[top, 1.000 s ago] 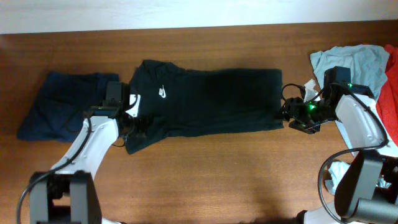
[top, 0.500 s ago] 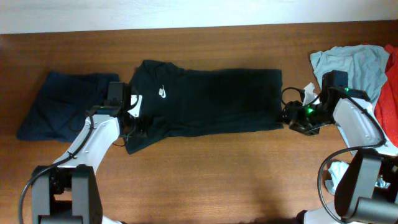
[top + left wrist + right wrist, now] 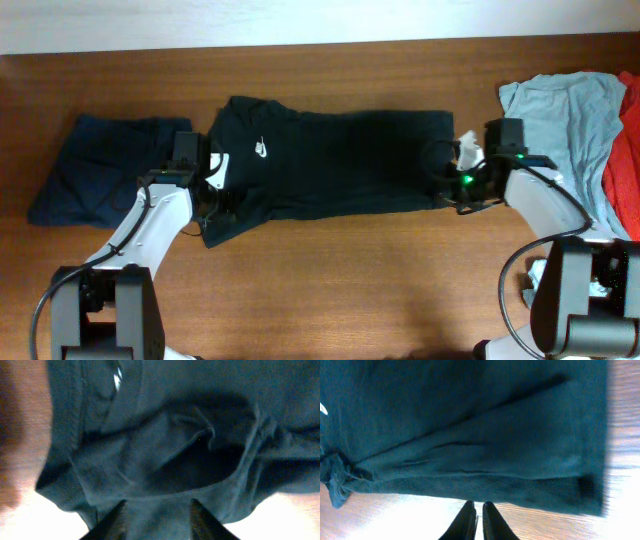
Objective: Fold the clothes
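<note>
On a wooden table [image 3: 350, 280] lies a black T-shirt [image 3: 340, 160]. The left gripper [image 3: 158, 506] stands apart, straddling cloth at its left end. The right gripper [image 3: 479, 506] is closed at its right edge.

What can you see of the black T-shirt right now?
The black T-shirt lies flat on the wooden table. It is soft knit cloth, already folded into a long strip, with a small white chest logo facing up near the left arm's end. That end is rumpled, with a sleeve bunched. The left gripper stands open astride a fold there. The right gripper is shut at the hem of the other end, though whether it pinches cloth is unclear.
</note>
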